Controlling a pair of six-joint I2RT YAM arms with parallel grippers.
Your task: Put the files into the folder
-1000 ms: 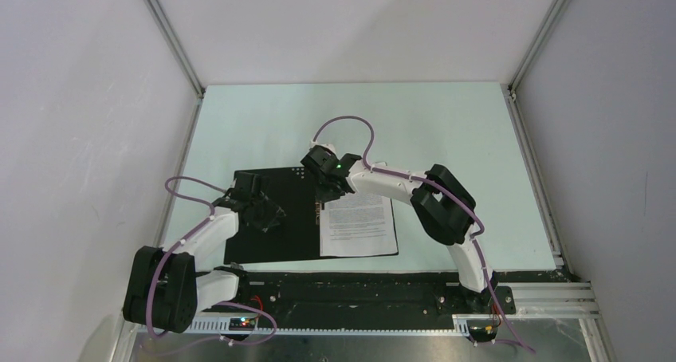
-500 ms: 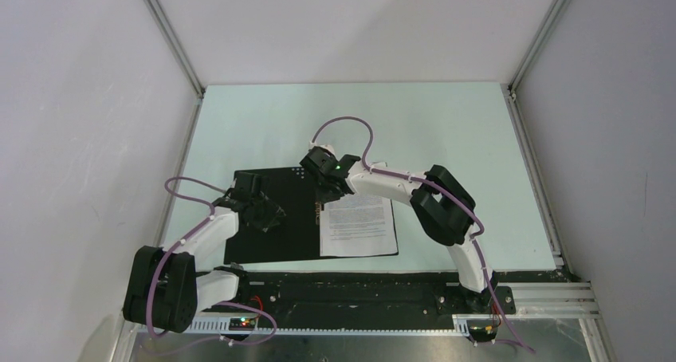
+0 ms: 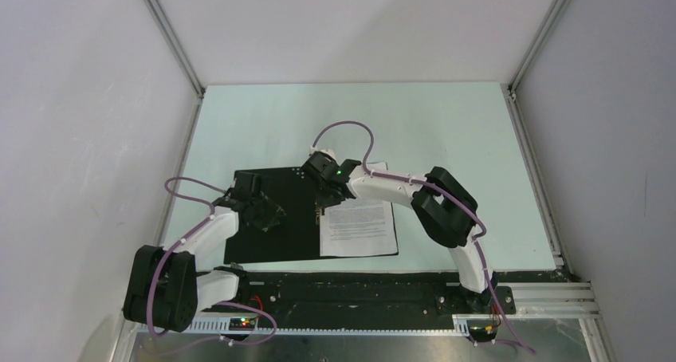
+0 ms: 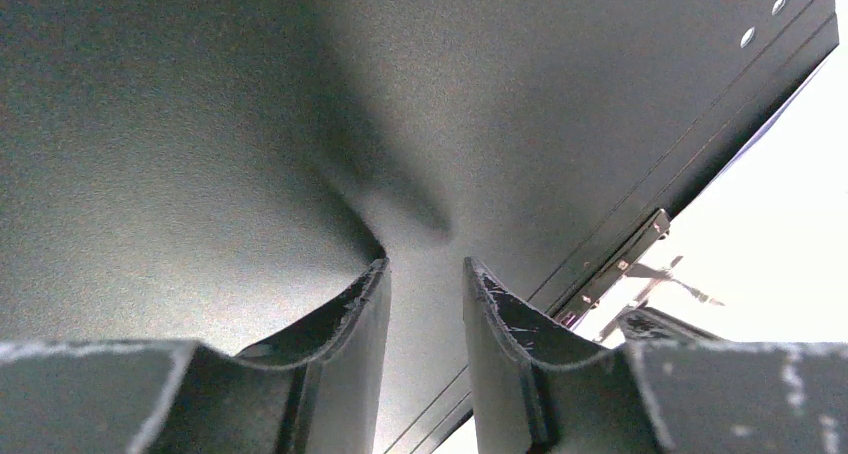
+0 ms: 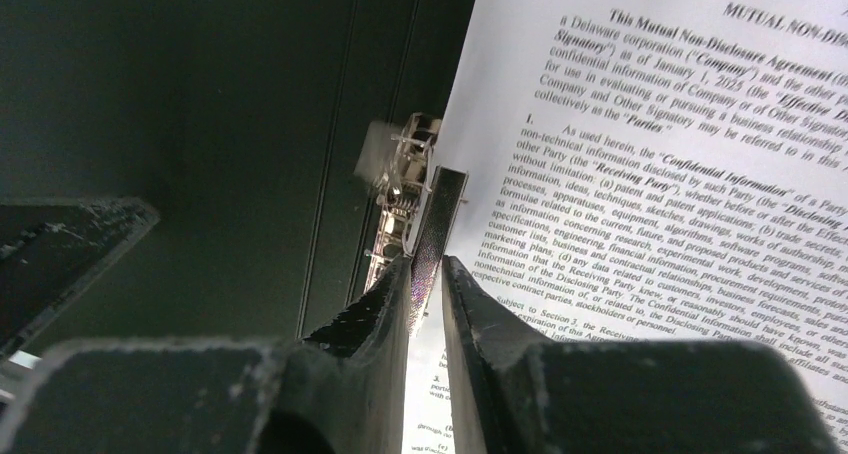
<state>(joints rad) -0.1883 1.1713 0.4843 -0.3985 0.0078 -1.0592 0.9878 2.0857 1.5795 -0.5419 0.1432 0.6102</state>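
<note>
Right tool (image 5: 425, 267) has edged slightly toward lower frame, pinching clamp lever (image 5: 440, 209) of folder (image 3: 279, 238) beside printed sheet (image 3: 359, 226). Left tool (image 4: 425, 269), slightly spread, presses folder. Sheet probably being clamped.

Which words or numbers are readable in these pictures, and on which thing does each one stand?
"MUTUAL NON-DISCLO", cut off at the frame edge: heading of the printed sheet.
"This Mutual Non-Disclosure Agreement": its first line.
"Confidential Information": its numbered paragraph.
From above the print is too small to read.
Folder inside: no words.
</note>
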